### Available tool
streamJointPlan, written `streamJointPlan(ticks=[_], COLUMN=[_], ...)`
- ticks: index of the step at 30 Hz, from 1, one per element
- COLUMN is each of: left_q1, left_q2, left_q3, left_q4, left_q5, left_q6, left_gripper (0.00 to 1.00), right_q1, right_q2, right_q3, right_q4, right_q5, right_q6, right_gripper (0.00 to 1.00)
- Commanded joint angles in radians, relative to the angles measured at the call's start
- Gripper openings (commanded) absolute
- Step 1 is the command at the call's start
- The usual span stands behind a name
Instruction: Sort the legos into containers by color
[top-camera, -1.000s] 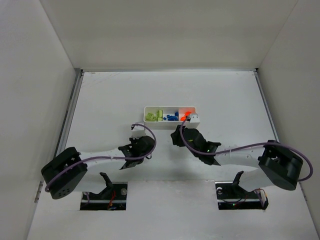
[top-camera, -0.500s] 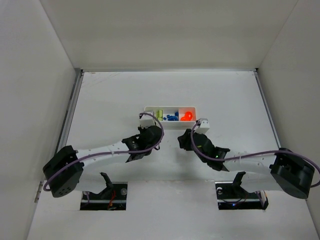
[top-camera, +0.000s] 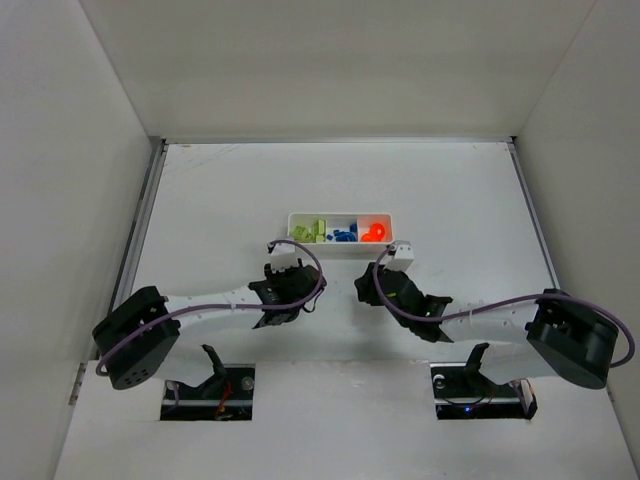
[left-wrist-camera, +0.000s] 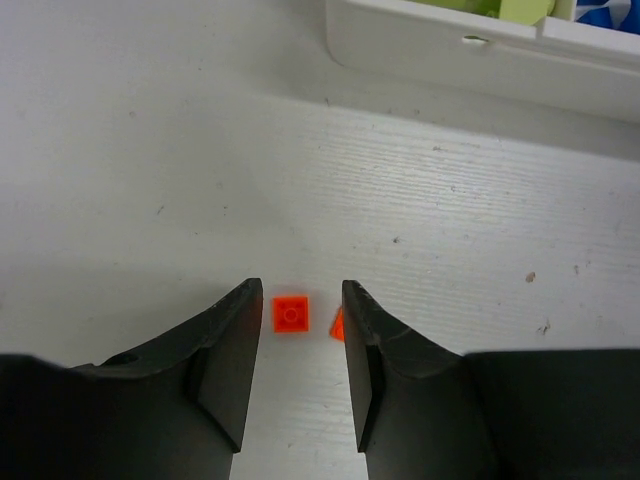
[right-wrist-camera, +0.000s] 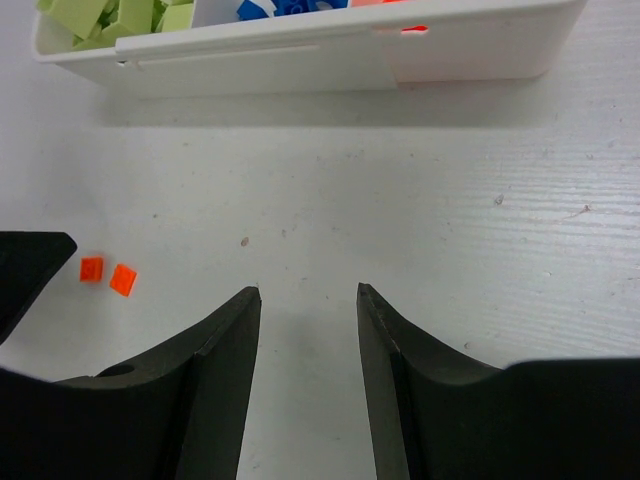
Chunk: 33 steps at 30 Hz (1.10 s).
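The white tray (top-camera: 340, 244) holds lime green legos (top-camera: 308, 231) on the left, blue legos (top-camera: 343, 235) in the middle and orange-red legos (top-camera: 374, 231) on the right. In the left wrist view, two orange-red legos (left-wrist-camera: 290, 313) (left-wrist-camera: 337, 325) lie on the table just ahead of my open left gripper (left-wrist-camera: 300, 290), one in the gap between the fingertips, one by the right fingertip. The tray's near wall (left-wrist-camera: 480, 50) is ahead. My left gripper (top-camera: 283, 268) hides them from above. My right gripper (right-wrist-camera: 308, 292) (top-camera: 372, 278) is open and empty, near the tray (right-wrist-camera: 330, 50). The same two legos (right-wrist-camera: 92, 268) (right-wrist-camera: 124, 279) lie to its left.
White walls enclose the table on three sides. A metal rail (top-camera: 140, 225) runs along the left edge. My left gripper's finger (right-wrist-camera: 25, 270) shows at the left edge of the right wrist view, beside the loose legos.
My right gripper left the tray's orange-red compartment and moved back to the right. My left gripper went forward to the tray, then drew back a little over the two loose legos.
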Motion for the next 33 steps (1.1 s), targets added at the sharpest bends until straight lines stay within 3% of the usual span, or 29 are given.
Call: streamJointPlan(ticks=[1, 18, 22, 33], left_q1=[-0.012, -0.053, -0.058, -0.061], left_q2=[0.027, 0.155, 0.164, 0.011], left_q3=[-0.007, 0.016, 0.014, 0.061], left_q4=[-0.018, -0.059, -0.078, -0.078], left_q5=[-0.022, -0.030, -0.032, -0.045], left_q6=[-0.044, -0.153, -0.168, -0.092], left_gripper=[0.35, 0.27, 0.20, 0.14], right_q1=[0.020, 0.025, 0.025, 0.025], right_q2=[0.007, -0.024, -0.031, -0.083], right_q3=[0.028, 0.013, 0.010, -0.010], right_q4=[0.050, 0.058, 0.058, 0.043], right_q5=[0.013, 0.018, 0.021, 0.039], right_q6=[0.009, 0.010, 0.009, 0.013], right_gripper=[0.49, 0.49, 0.49, 0.49])
